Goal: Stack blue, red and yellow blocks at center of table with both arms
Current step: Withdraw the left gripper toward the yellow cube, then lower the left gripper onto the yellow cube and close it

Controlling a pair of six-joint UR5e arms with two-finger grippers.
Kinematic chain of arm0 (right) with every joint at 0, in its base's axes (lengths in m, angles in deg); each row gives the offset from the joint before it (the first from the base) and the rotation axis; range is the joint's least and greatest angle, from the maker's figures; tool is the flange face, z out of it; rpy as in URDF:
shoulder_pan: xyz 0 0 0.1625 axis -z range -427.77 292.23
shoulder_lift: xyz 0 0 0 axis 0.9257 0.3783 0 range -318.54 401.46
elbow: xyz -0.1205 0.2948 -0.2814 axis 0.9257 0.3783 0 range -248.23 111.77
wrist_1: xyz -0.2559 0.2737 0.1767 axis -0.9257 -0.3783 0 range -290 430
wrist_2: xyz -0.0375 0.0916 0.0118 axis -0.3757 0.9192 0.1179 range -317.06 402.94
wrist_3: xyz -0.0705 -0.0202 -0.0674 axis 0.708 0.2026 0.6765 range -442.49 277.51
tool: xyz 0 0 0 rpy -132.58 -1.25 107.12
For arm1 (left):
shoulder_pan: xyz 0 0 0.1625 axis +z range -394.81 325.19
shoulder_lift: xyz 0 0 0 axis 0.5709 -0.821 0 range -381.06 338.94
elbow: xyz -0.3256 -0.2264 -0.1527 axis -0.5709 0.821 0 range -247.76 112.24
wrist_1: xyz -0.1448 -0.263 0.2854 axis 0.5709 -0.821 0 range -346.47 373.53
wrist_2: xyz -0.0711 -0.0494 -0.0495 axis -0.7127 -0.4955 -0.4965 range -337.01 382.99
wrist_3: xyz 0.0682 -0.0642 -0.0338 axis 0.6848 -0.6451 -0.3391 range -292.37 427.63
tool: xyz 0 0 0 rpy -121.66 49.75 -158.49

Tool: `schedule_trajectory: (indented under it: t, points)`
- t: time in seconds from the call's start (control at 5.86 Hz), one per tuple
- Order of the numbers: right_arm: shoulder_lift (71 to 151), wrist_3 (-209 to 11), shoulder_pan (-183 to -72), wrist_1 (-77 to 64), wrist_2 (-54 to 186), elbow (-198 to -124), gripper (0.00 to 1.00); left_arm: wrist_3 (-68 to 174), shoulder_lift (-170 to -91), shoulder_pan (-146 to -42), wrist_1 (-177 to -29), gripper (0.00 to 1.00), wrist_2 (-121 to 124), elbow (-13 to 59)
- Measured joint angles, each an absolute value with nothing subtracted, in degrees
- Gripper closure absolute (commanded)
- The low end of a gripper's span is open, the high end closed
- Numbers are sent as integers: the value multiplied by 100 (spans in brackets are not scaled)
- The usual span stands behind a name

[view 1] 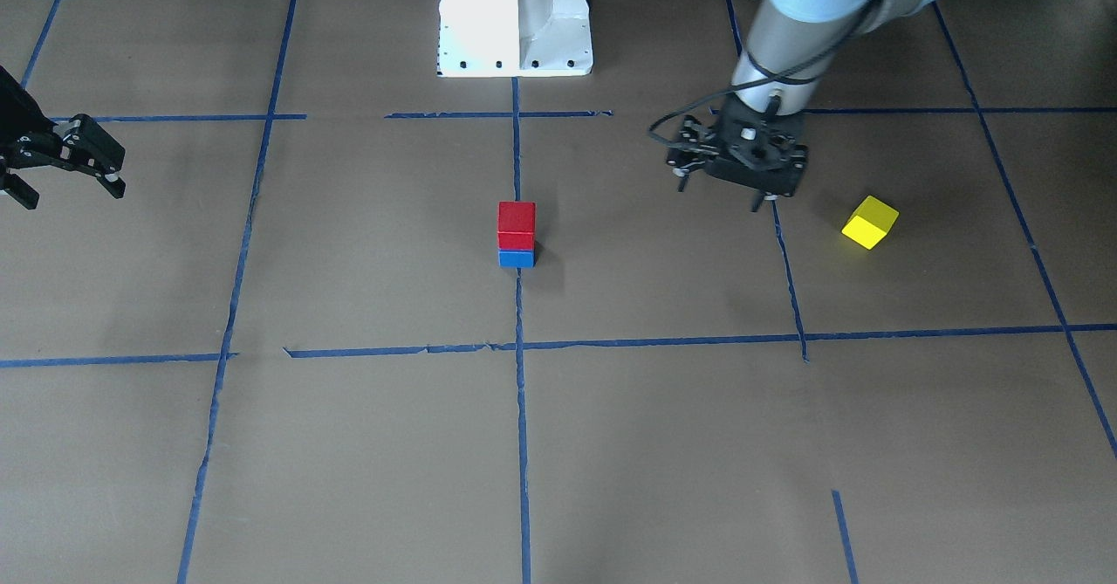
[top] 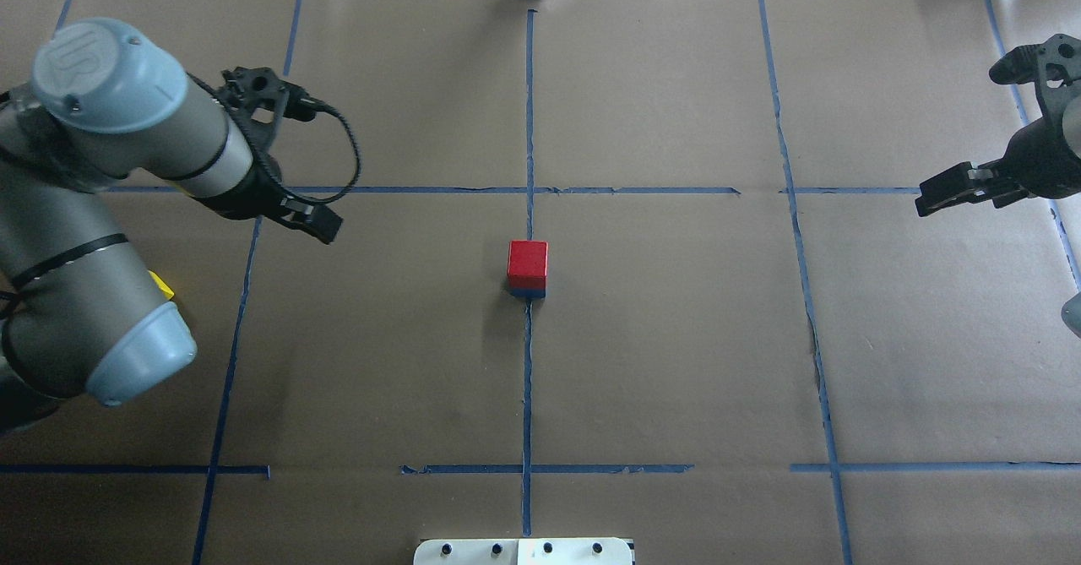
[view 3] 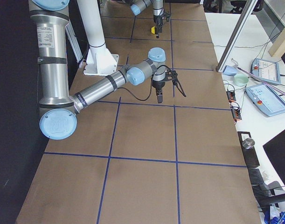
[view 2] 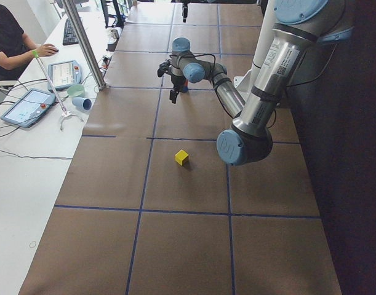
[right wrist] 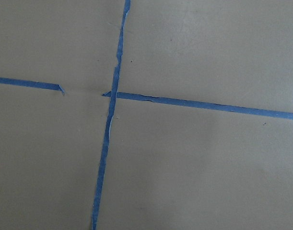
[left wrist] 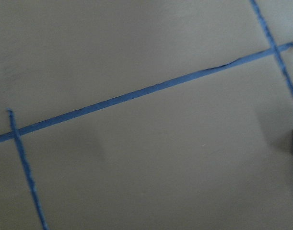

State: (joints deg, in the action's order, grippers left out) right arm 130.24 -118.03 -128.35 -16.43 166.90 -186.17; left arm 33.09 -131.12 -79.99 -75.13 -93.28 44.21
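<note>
A red block [view 1: 516, 224] sits on a blue block [view 1: 516, 258] at the table's center, and the stack also shows in the overhead view [top: 528, 265]. A yellow block [view 1: 870, 222] lies alone on the robot's left side, tilted to the grid lines. In the overhead view it [top: 163, 285] is mostly hidden under the left arm. My left gripper [view 1: 720, 197] is open and empty. It points down above the table between the stack and the yellow block, nearer the yellow block. My right gripper [view 1: 71, 193] is open and empty, far out on the other side.
Blue tape lines [view 1: 520, 392] divide the brown paper table into squares. The white robot base [view 1: 515, 25] stands at the robot's edge. A side bench with tablets [view 2: 28, 104], a metal post [view 2: 83, 43] and a seated operator [view 2: 6, 37] lies beyond the far edge.
</note>
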Motion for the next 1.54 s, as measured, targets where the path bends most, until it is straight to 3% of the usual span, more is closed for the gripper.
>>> schedule_trajectory:
  t: [0.51, 1.02, 1.54]
  points:
    - [13233, -11356, -13012, -1654, 16876, -18611, 0, 5337, -11587, -8930, -8565, 0, -9685, 4029]
    - [13257, -11352, -13020, -1649, 16884, -18603, 0, 5498, -11485, -9111, -9971, 0, -9879, 2722]
    - [13231, -11393, -13009, -1641, 16865, -18600, 0, 5283, -11531, -9094, -10380, 0, -10964, 2482]
